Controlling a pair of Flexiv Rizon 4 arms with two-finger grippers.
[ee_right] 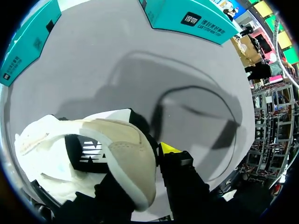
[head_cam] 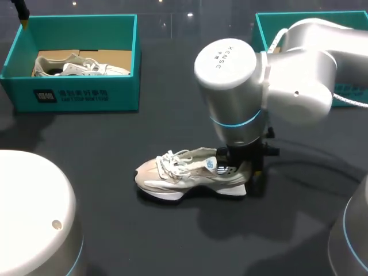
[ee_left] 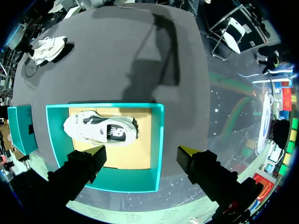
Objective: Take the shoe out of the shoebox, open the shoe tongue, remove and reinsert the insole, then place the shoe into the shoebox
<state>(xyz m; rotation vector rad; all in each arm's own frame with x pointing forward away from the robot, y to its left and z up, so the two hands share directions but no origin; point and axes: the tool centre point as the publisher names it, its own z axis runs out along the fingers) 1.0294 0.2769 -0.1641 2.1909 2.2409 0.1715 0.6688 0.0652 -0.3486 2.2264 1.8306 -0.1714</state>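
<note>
**2 shoes, 2 boxes, 1 shoe in the right gripper**

There are 2 teal shoeboxes and 2 pale trainers. The left shoebox (head_cam: pixel 80 95) holds the boxed shoe (head_cam: pixel 80 66), which lies on brown cardboard. The right shoebox (head_cam: pixel 265 26) is mostly hidden behind my right arm.

The loose shoe (head_cam: pixel 184 175) is held low over the middle of the dark table (head_cam: pixel 144 241), well apart from both boxes. It is cream and beige, with white laces, a thick white sole and a dark mark on its side.

The right gripper (ee_right: pixel 145 172) is clamped on the loose shoe's heel. 1 finger is outside the heel and the other inside the collar.

The left gripper (ee_left: pixel 142 153) hangs above the left shoebox with its fingers spread wide, holding nothing.
</note>
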